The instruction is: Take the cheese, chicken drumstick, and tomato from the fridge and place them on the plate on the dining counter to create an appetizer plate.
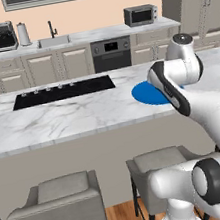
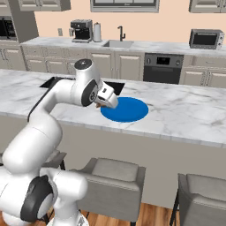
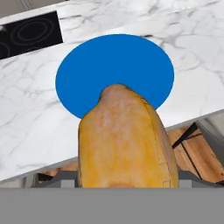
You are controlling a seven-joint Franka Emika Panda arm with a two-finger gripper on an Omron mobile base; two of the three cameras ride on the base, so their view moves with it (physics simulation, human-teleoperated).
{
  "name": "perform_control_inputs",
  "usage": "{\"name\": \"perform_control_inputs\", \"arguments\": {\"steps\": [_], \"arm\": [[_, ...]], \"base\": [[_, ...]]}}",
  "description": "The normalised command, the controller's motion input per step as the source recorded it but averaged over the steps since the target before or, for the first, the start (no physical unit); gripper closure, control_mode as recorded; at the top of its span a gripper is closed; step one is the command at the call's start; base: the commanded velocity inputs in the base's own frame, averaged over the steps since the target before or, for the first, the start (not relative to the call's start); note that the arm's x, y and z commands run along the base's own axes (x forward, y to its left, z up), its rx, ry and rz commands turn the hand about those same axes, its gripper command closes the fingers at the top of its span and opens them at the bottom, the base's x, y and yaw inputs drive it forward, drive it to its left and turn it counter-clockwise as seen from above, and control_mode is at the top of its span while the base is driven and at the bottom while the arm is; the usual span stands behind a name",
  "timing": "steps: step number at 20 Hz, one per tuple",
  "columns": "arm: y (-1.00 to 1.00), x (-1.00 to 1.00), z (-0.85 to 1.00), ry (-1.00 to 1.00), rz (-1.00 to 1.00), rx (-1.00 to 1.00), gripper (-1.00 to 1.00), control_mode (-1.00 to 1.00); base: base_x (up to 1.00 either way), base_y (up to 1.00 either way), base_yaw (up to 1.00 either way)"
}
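Hand [image 2: 102,105] clamped on the chicken drumstick [image 3: 124,140], a rounded tan-orange lump with mottled skin, jutting straight out ahead of the fingers. It hung above the near edge of the plate [image 3: 116,65], a flat, glossy blue disc lying bare on the white, grey-veined marble bench [image 2: 176,110], near the black cooktop [image 1: 63,91].

Hidden and cut-off parts at the marble counter

From the left base camera, my white arm covers the right part of the flat round blue plate [image 1: 145,96]. From the hand camera, the tan-and-orange rounded food lump [image 3: 127,144] blocks the plate's near rim and my fingertips, and the grey gripper body hides its lower end. From the right base camera, I can't make out what's clamped under the gripper [image 2: 105,104].
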Motion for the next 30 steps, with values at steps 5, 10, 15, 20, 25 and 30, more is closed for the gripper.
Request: {"name": "perform_control_inputs", "arguments": {"steps": [5, 10, 15, 20, 25, 30], "arm": [[0.23, 0.71, -0.32, 0.01, 0.0, 0.0, 1.0, -1.0], [0.14, 0.69, -0.36, 0.0, 0.0, 0.0, 1.0, -1.0], [0.01, 0.62, -0.31, 0.0, 0.0, 0.0, 1.0, -1.0], [0.0, 0.5, -0.32, 0.01, 0.0, 0.0, 1.0, -1.0], [0.0, 0.41, -0.34, 0.0, 0.0, 0.0, 1.0, -1.0], [-0.05, 0.35, -0.27, 0.03, 0.0, 0.0, 1.0, -1.0]], "base": [[0.0, 0.0, 0.0], [0.0, 0.0, 0.0], [0.0, 0.0, 0.0], [0.0, 0.0, 0.0], [0.0, 0.0, 0.0], [0.0, 0.0, 0.0]]}}
